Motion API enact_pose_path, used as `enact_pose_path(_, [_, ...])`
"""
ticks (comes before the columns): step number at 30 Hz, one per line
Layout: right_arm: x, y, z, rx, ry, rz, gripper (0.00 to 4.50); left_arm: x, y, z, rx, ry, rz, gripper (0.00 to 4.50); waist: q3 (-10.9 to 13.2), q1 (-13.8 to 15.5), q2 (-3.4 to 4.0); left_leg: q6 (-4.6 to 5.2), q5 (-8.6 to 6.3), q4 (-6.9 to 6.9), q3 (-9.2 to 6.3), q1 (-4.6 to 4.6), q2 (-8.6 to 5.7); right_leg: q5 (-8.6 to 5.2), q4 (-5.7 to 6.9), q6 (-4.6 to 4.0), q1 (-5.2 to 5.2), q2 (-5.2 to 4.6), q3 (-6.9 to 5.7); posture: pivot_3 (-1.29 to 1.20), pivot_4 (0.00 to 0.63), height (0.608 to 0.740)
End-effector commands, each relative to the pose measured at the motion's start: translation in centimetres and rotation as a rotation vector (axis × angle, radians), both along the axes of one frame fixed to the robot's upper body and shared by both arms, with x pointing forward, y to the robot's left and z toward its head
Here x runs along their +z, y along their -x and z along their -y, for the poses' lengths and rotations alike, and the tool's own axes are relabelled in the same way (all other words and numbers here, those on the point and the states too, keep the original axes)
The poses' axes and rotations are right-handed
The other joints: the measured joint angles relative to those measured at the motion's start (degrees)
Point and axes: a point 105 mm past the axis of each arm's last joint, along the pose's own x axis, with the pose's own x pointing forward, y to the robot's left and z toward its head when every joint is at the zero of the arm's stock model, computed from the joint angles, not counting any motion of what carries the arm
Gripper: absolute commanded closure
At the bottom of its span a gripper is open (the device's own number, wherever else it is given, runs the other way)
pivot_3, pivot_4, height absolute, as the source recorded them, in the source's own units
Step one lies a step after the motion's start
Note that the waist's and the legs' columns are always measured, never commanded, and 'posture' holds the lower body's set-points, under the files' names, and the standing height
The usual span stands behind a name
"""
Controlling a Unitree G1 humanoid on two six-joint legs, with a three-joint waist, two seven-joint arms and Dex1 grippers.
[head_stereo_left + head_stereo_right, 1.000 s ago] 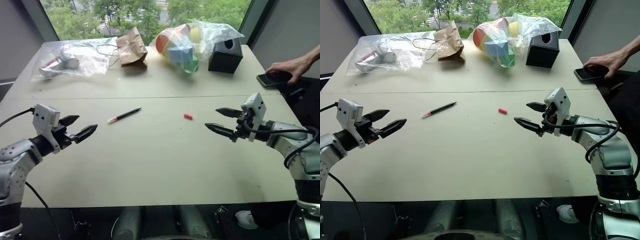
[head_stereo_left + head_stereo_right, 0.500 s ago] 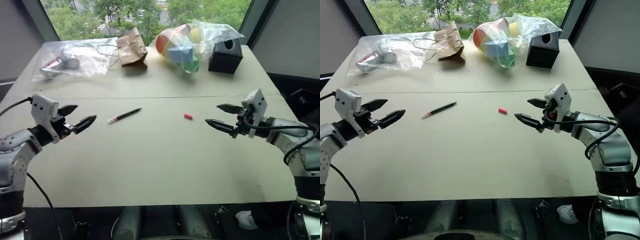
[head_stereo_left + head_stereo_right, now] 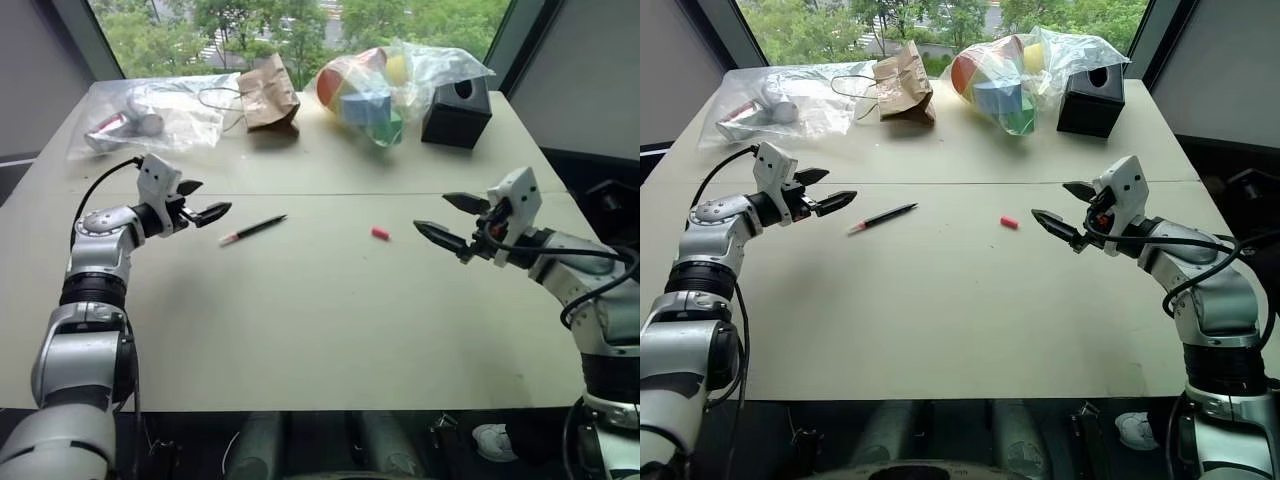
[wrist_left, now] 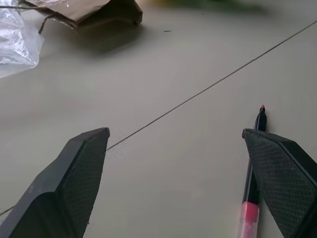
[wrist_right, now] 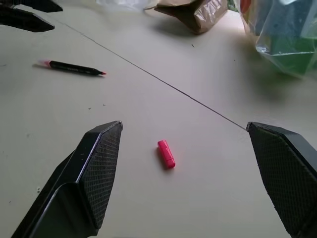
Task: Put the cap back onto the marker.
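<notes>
Thin black marker (image 3: 253, 229) and tiny pink-red plastic cap (image 3: 379, 234) lie apart on beige bench (image 3: 320, 320). Left gripper (image 3: 212, 212) near marker, right gripper (image 3: 440, 232) near cap; both fingers wide open, empty.

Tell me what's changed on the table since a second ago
The left hand has reached forward over the table to the marker, open and holding nothing. The person's hand and phone at the far right edge are gone. The right hand stays open just beside the cap. Marker and cap lie where they were, apart and untouched.
</notes>
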Motion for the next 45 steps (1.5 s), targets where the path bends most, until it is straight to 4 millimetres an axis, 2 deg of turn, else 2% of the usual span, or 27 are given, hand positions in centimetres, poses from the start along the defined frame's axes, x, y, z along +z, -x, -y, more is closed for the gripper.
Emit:
enact_pose_path(1, [1.6,0.8,0.0,-0.01,-0.014,0.068,0.34,0.4,-0.3,1.2,-0.063,-0.004,-0.007,0.01,0.0,0.0,-0.01,0.0,0.0,0.02,0.0,-0.01,-0.01,0.01,0.0,0.01,0.0,0.0,0.0,0.0,0.15,0.74])
enact_pose_path(8, [1.0,1.5,-0.1,-0.036,-0.019,0.062,0.34,-0.7,-0.2,4.2,-0.202,-0.053,-0.086,0.01,0.0,0.1,-0.01,0.01,0.0,0.13,-0.02,-0.02,-0.01,0.02,0.09,0.03,0.01,0.01,0.0,0.0,0.15,0.74])
enact_pose_path(15, [1.2,1.9,0.0,-0.064,-0.029,0.075,0.34,-2.4,-0.8,6.0,-0.196,-0.183,-0.11,0.01,0.0,0.0,-0.01,0.01,0.0,0.15,-0.04,-0.01,-0.01,0.02,0.18,0.03,0.0,0.01,0.01,0.0,0.15,0.74])
enact_pose_path(20, [1.1,2.2,0.1,-0.086,-0.04,0.08,0.34,-4.1,-0.7,6.5,-0.191,-0.255,-0.146,0.01,0.0,0.1,-0.03,0.01,0.0,0.19,-0.06,0.02,-0.01,0.02,0.26,0.04,0.01,0.03,0.0,0.0,0.15,0.74])
enact_pose_path(25, [1.0,2.2,0.2,-0.098,-0.043,0.083,0.34,-4.7,-0.6,6.4,-0.178,-0.261,-0.166,0.01,0.0,0.0,-0.04,0.01,0.0,0.32,-0.05,0.12,-0.03,0.01,0.54,0.03,0.03,0.03,0.02,0.0,0.15,0.74])
enact_pose_path(28, [1.0,2.1,0.3,-0.104,-0.044,0.085,0.34,-5.0,-0.5,6.1,-0.17,-0.255,-0.18,0.8,0.0,0.0,-0.04,0.01,0.0,0.35,-0.05,0.2,-0.03,0.0,0.67,0.02,0.05,0.04,0.02,0.0,0.15,0.74])
enact_pose_path(35, [0.9,1.8,0.5,-0.106,-0.044,0.081,0.34,-5.3,-0.2,5.3,-0.142,-0.2,-0.216,4.19,0.0,-0.3,-0.04,0.01,0.0,0.33,-0.03,0.45,0.02,-0.08,0.73,-0.12,0.2,0.1,0.06,0.0,0.15,0.74])
enact_pose_path(42, [0.5,1.3,0.9,-0.108,-0.047,0.068,0.34,-5.0,-0.3,4.6,-0.11,-0.157,-0.208,4.19,0.0,-0.4,-0.04,0.02,0.0,0.31,-0.02,0.45,0.03,-0.01,0.73,0.0,0.19,0.11,0.07,0.0,0.15,0.74])
enact_pose_path(45, [0.4,0.8,1.4,-0.12,-0.039,0.066,0.34,-3.7,-0.6,4.8,-0.116,-0.111,-0.168,4.19,0.0,-0.4,-0.04,0.02,0.0,0.31,-0.01,0.45,0.03,-0.01,0.73,0.0,0.18,0.11,0.07,0.0,0.15,0.74])
